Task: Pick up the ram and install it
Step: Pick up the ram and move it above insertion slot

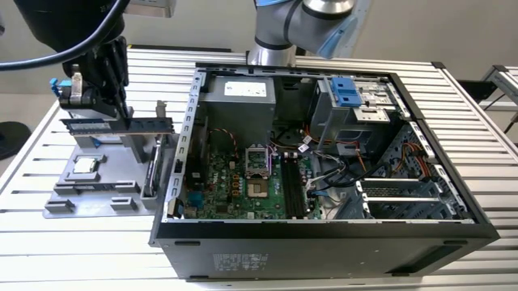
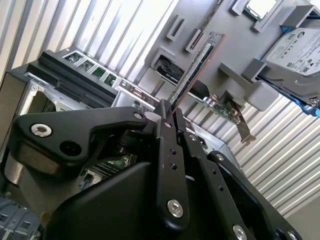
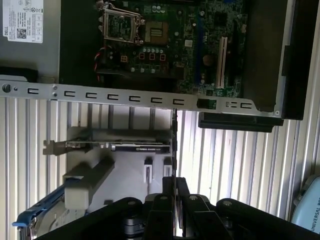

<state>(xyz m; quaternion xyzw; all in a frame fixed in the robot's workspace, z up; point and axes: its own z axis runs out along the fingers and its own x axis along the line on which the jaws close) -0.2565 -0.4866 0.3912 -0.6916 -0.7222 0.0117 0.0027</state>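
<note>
1. While the exterior view takes in only part of the slatted counter [image 1: 33, 151], it shows the tool [image 1: 123, 118] hanging over a grey tray [image 1: 89, 194] at that view's left. An open computer case [image 1: 324, 248] stands just beside the tray.
2. The tool is clenched on the ram [image 1: 117, 125], which lies level above the tray and outside the case.
3. Whether the ram's lower edge is clear of the tray cannot be told.
4. In the second wrist view the ram [image 2: 197, 62] runs edge-on out from between the closed fingers [image 2: 165, 150].
5. That view adds a silver hard drive [image 2: 295, 50] with a white label, a card [image 2: 225, 107] with a metal bracket, and a processor chip [image 2: 260, 7], all seated on the tray.
6. In the first wrist view the ram [image 3: 174, 145] is a thin line rising from the tool [image 3: 173, 182] towards the case's slotted side rail [image 3: 125, 95]. The motherboard [image 3: 170, 45] lies beyond the rail, and the card [image 3: 125, 146] lies beside the ram.
7. From the exterior view, the motherboard [image 1: 242, 182] lies flat inside the case, well apart from the ram.
</note>
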